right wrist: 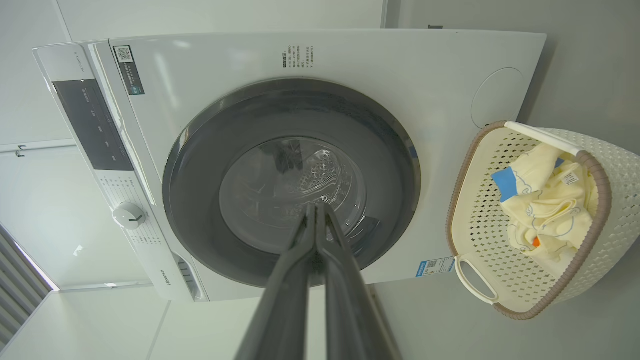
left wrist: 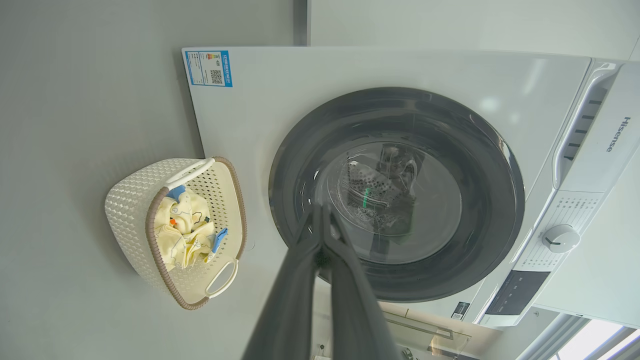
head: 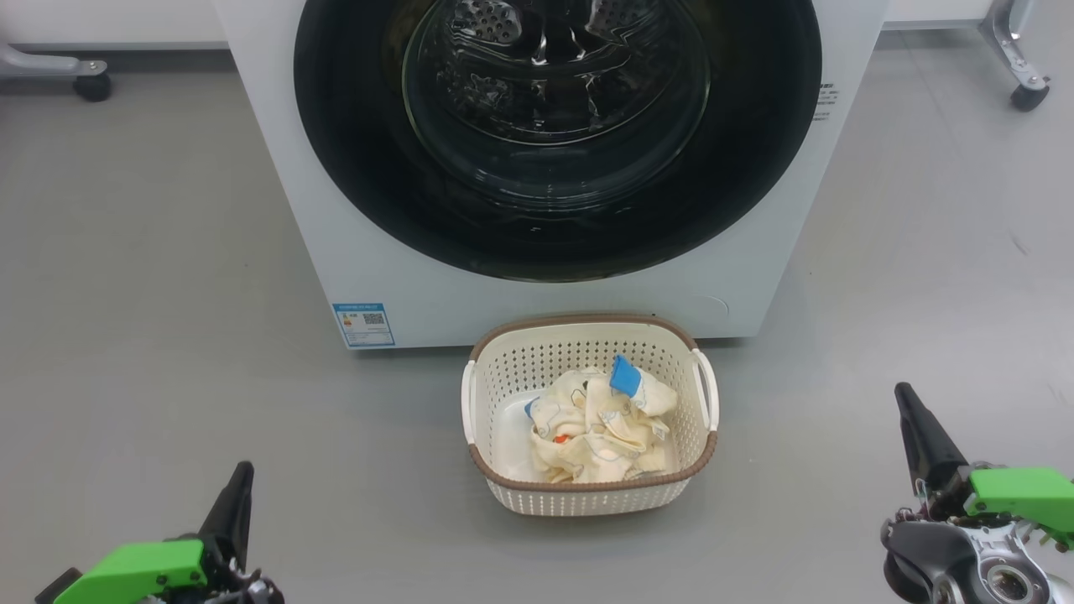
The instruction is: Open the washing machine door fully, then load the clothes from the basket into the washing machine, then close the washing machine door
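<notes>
Grey floor; washing machine door looks stiff, likely pulled at its rim edge; left gripper, right gripper pressed together, empty.

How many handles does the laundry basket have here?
2. Both are white, on opposite sides of the basket: the left handle and the right handle, as the head view shows them. Its whole rim is visible, so none seems hidden.
</notes>
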Available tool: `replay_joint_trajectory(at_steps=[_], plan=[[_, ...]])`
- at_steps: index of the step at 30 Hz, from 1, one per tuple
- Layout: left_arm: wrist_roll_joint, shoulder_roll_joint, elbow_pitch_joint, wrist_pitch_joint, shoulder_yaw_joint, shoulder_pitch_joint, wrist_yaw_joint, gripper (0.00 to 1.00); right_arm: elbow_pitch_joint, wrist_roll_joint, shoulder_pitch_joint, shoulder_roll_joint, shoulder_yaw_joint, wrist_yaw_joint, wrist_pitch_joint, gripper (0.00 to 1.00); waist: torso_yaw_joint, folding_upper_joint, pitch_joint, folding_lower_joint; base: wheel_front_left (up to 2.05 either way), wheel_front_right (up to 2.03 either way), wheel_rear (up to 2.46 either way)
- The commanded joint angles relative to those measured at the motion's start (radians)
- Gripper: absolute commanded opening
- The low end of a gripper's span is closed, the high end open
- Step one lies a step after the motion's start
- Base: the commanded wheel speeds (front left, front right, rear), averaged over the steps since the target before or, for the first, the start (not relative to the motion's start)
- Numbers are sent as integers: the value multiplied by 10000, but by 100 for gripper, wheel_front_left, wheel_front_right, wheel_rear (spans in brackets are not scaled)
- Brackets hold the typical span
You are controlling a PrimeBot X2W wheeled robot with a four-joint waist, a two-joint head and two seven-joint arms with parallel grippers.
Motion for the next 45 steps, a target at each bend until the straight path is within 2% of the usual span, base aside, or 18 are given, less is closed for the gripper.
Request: replay_joint_trajectory(at_steps=[1, 43, 44, 45], plan=[[116, 99, -326, 64, 354, -432, -71, 0, -315, 70, -567, -227, 163, -29, 54, 0, 0, -1, 0, 0, 0, 0, 0], [111, 99, -326, 60, 349, -432, -71, 0, -315, 70, -567, -227, 163, -29, 54, 0, 0, -1, 0, 0, 0, 0, 0], [0, 0, 0, 0, 2, 0, -2, 100, 0, 0, 0, 0, 0, 0, 0, 100, 0, -1, 0, 0, 0, 0, 0], [-6, -6, 71, -4, -6, 12, 6, 100, 65, -2, 13, 8, 6, 4, -2, 100, 0, -1, 0, 0, 0, 0, 0]])
